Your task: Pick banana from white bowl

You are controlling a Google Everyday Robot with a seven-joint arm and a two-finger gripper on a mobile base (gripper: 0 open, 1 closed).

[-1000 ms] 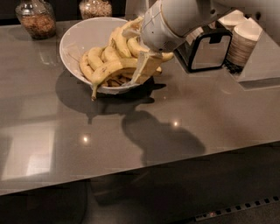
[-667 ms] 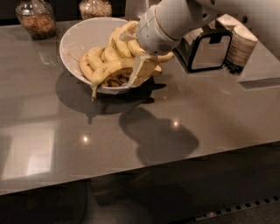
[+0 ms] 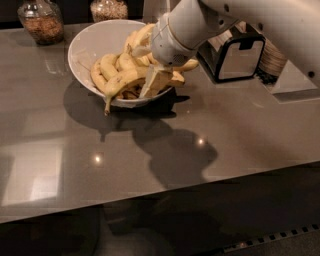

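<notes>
We're looking at the white bowl (image 3: 80,47): round, deep, smooth and glossy. It sits on a grey-brown polished tabletop (image 3: 225,130) that throws back small points of light.

The bowl is heaped with a bunch of bananas (image 3: 112,67), yellow, curved and matte, with a few dark flecks on the skin. The front banana (image 3: 125,80) lies along the bowl's near wall. Its long axis runs roughly left to right, and its stem (image 3: 106,106) tips down over the near rim towards the tabletop. The others arc upward toward the bowl's far side.

The arm (image 3: 180,30), with its white rounded shell, comes in from the bowl's right. Its cream-coloured pincer (image 3: 154,82) is down inside the bowl on the right side, pressed in among the fruit. Bananas crowd around it, and it is wide, though we cannot tell whether it is closing.

Behind the bowl to its left stands a glass jar (image 3: 41,21) of brownish grains, and a second jar (image 3: 107,9) is straight behind it. To the bowl's right there's a black-framed box (image 3: 240,57) with a pale panel.
</notes>
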